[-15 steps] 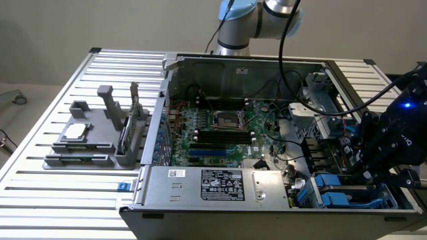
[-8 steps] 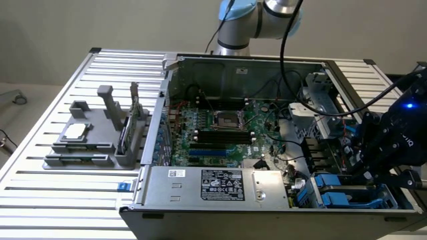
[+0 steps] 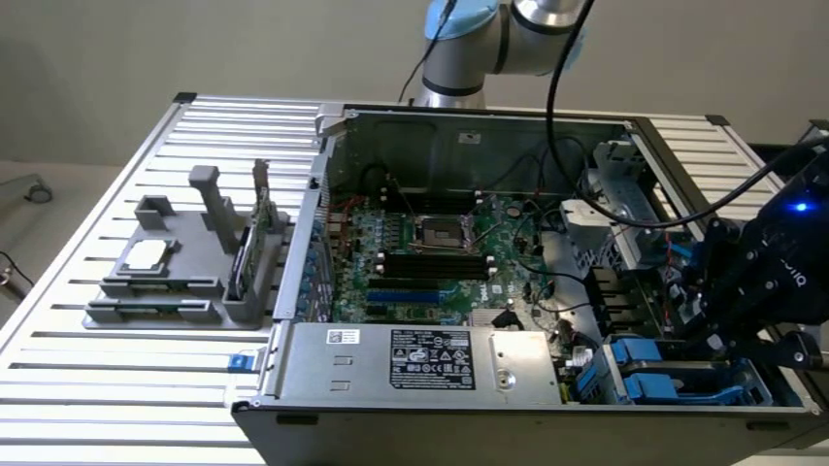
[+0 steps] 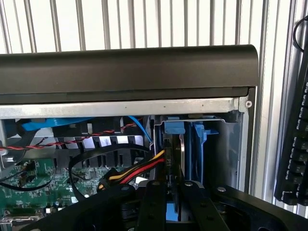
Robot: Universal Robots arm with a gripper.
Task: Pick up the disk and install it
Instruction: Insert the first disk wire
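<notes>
The claw (image 4: 174, 192) grasps the disk (image 4: 179, 159), held on edge in its blue carrier. It sits partly inside the drive bay (image 4: 226, 144) (seating depth cannot be told), so pickup is done and installation is under way.

— What does the arm (image 3: 499, 39) look like?
— Silver tubes, pale blue joint caps, a black cable running down it.
— And the wrist end?
— A black head (image 3: 764, 282) with a small blue light; black fingers (image 4: 151, 207) — flat bars studded with round screws.

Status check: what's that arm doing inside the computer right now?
Gripper closed on the disk. Disk upright, partway into the blue drive bay. Power cables close beside it.
</notes>
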